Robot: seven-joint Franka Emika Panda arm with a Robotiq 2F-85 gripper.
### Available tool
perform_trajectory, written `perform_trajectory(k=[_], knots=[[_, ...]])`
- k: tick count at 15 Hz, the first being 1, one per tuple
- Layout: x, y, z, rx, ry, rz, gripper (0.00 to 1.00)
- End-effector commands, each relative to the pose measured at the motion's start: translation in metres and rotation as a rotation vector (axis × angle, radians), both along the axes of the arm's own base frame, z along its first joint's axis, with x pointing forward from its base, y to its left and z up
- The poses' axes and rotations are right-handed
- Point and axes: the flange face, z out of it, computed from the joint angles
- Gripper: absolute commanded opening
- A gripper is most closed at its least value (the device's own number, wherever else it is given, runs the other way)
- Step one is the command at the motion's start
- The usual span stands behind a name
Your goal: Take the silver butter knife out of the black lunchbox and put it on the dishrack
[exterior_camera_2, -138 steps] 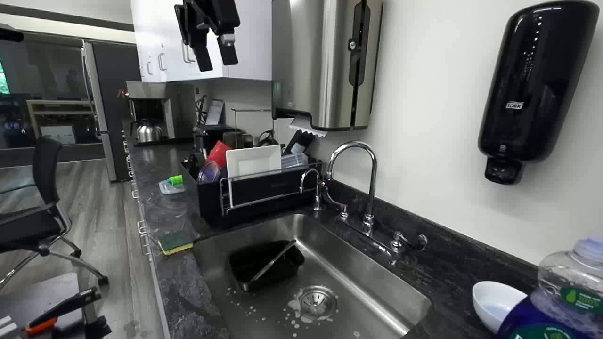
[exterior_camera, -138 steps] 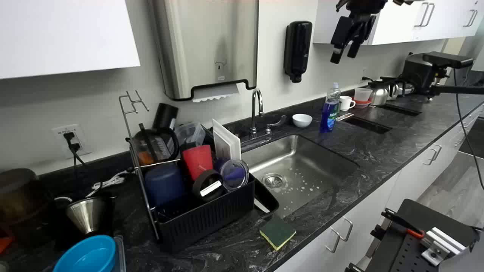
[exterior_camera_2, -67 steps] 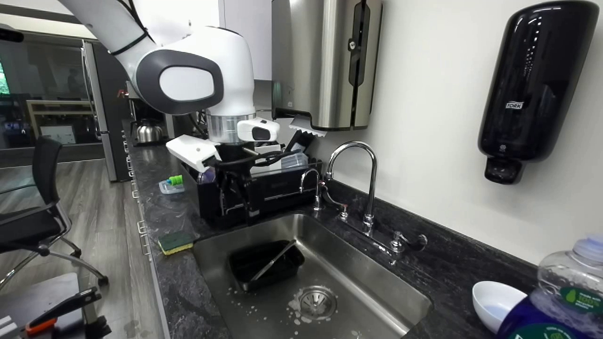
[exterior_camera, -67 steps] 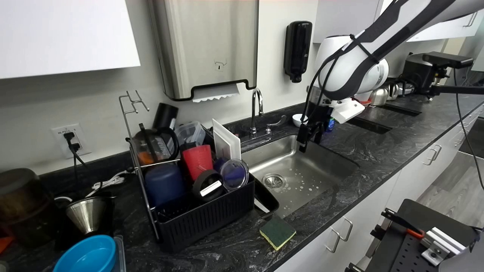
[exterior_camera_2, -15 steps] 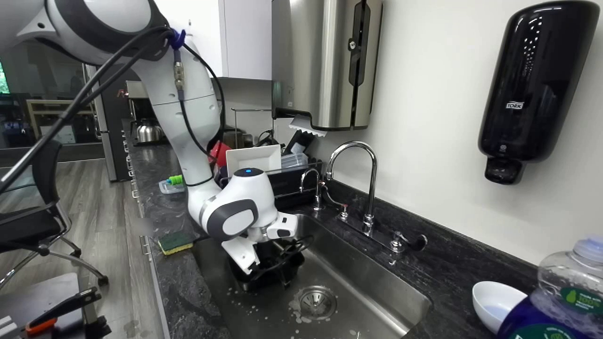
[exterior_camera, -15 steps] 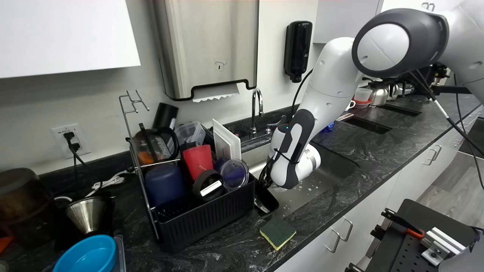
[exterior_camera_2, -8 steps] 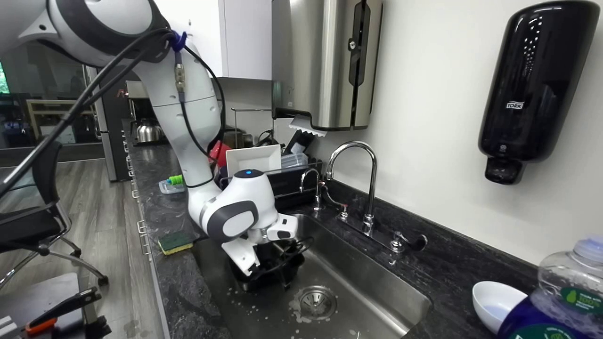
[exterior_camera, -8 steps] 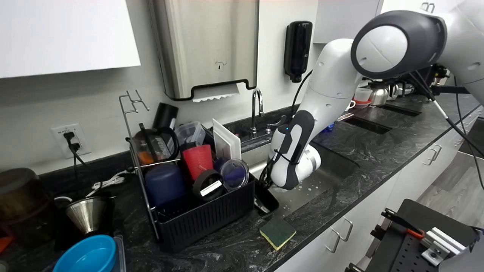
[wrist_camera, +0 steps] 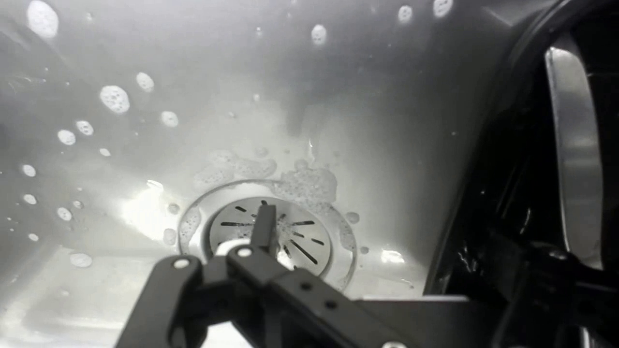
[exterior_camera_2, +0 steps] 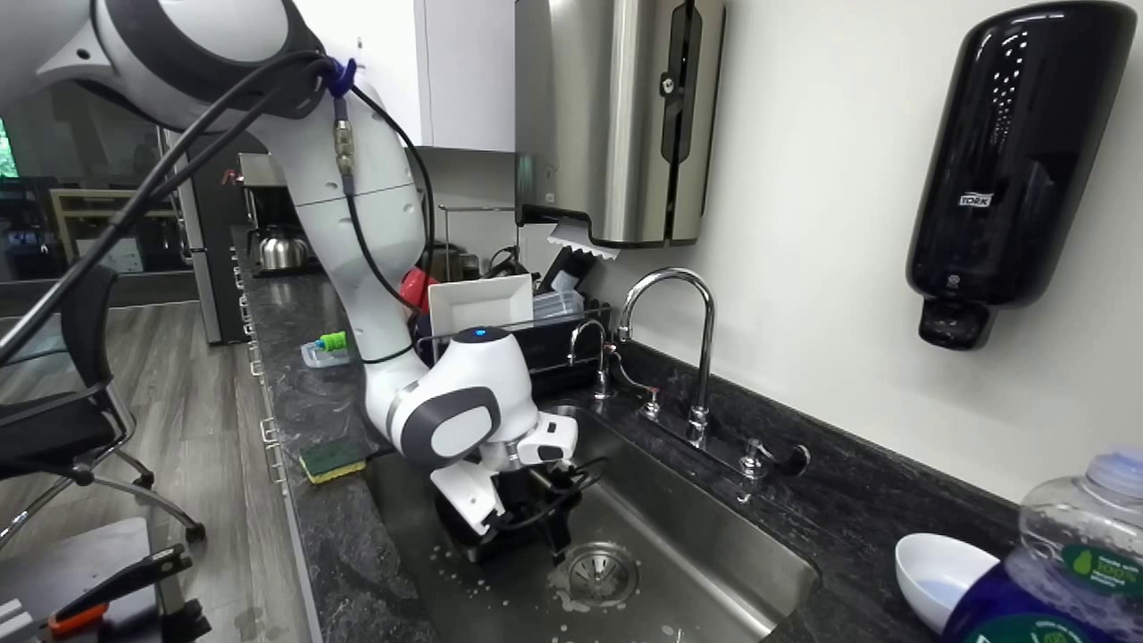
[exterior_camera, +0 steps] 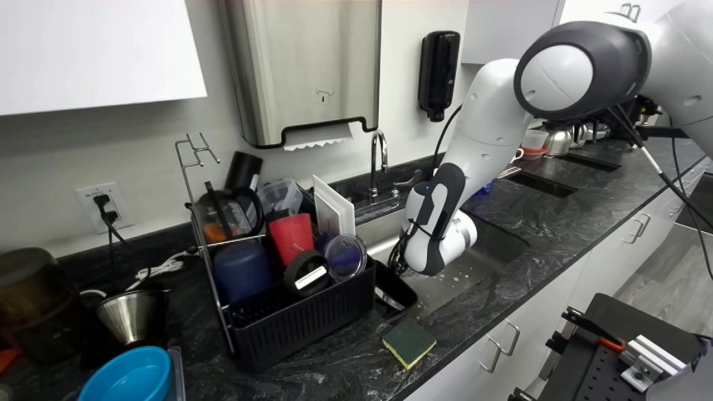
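Note:
The black lunchbox [exterior_camera: 408, 285] lies in the sink beside the dishrack. It fills the right of the wrist view [wrist_camera: 508, 169] and is mostly hidden behind the arm in an exterior view [exterior_camera_2: 454, 529]. The silver butter knife [wrist_camera: 575, 154] lies inside it; part shows in an exterior view [exterior_camera: 390, 299]. My gripper [wrist_camera: 382, 237] is open and holds nothing. One finger is over the drain, outside the lunchbox; the other is dark against the lunchbox, near the knife. Whether it touches the knife cannot be told. The dishrack [exterior_camera: 312, 317] stands on the counter next to the sink.
The dishrack holds a red cup [exterior_camera: 291, 238], a white plate [exterior_camera: 334, 207] and several other items. The steel sink [exterior_camera_2: 714, 572] surrounds the gripper. A faucet [exterior_camera_2: 705, 357] rises at the back. A green sponge [exterior_camera: 409, 342] lies at the front edge. A soap bottle [exterior_camera_2: 1045, 580] and white bowl [exterior_camera_2: 938, 572] stand farther along.
Over several seconds the arm came down into the sink. In the last half second the gripper and the lunchbox shifted slightly together, away from the dishrack.

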Motion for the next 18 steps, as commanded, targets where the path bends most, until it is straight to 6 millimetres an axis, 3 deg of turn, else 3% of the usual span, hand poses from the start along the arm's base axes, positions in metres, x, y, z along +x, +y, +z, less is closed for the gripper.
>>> perform_trajectory(k=[1,18], knots=[[0.002,-0.007,-0.006,-0.029,-0.004,0.012,1.0],[0.014,-0.053,-0.015,-0.101,-0.015,-0.015,1.0]])
